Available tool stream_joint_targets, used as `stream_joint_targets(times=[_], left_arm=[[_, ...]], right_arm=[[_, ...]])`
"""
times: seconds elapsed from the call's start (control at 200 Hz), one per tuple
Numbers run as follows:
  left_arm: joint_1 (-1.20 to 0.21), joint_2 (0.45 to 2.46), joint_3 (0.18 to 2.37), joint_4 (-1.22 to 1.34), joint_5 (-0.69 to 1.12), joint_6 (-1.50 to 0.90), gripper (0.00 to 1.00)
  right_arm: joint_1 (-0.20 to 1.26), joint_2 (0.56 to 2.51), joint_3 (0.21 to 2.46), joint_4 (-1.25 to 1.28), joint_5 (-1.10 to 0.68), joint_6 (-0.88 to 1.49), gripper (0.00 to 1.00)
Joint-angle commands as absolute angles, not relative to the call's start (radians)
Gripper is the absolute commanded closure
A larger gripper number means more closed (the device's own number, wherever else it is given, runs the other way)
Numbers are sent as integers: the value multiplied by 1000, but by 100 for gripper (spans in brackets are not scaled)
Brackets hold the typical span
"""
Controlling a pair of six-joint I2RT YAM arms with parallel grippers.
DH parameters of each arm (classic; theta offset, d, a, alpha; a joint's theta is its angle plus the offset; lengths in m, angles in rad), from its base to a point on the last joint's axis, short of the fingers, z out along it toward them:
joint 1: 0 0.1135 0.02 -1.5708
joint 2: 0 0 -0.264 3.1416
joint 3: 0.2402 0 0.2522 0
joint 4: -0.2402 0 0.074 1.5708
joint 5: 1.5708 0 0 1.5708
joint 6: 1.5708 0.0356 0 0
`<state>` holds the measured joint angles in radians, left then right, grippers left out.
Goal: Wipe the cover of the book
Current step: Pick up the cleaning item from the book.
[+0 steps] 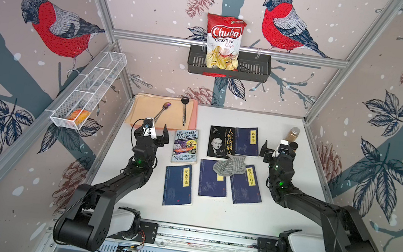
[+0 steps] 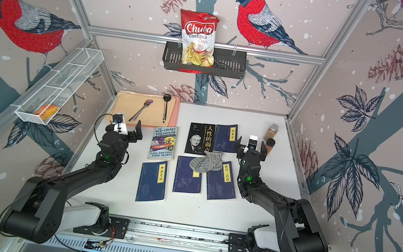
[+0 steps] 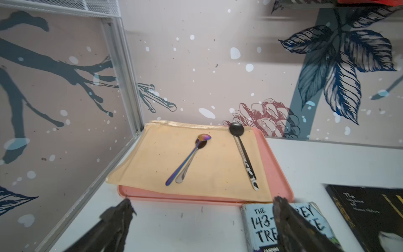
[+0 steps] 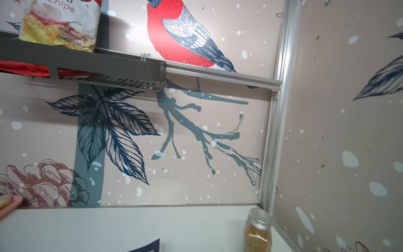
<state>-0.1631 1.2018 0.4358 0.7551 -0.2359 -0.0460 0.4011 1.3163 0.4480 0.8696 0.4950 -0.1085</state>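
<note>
Pinching the grey cloth [image 1: 229, 165] too deep could drag the books [image 1: 212, 185] it drapes over at mid-surface, and an unpinned book could slide under wiping. The left end effector [image 1: 154, 131] and right end effector [image 1: 278, 149] hang spread and empty, the right near two spice jars [image 1: 293, 135] that look easy to topple. The white surface [image 1: 248, 220] is crowded, with bird-papered walls on three sides.

"Chuba Cassava Chips" on bag [image 1: 223, 42]; "143-Storey Treehouse" on book [image 1: 185, 146].

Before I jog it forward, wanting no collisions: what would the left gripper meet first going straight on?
Probably the back wall; it would pass above the pink tray.
</note>
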Motion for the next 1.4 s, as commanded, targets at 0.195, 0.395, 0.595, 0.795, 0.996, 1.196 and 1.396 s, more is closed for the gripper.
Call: stream_joint_targets(times=[0.195,0.395,0.595,0.795,0.996,1.196,1.396], left_arm=[[-265,1075,519,292,-186,-143,4],[-422,1074,541,114,-214,-193,7],[-518,1086,532,45,-282,-236,9],[-550,1071,505,27,-224,-307,12],[-565,1014,442,48,-218,-336,13],[-566,967,403,51,-218,-348,13],[-564,934,387,40,-206,-356,13]], right_arm=[[503,1316,698,231,254,-18,0],[642,1413,754,102,341,66,0],[696,1485,749,96,292,127,0],[713,1521,727,132,205,150,0],[722,1546,725,162,114,163,0],[755,1602,740,176,147,200,0],[779,1677,759,143,213,230,0]])
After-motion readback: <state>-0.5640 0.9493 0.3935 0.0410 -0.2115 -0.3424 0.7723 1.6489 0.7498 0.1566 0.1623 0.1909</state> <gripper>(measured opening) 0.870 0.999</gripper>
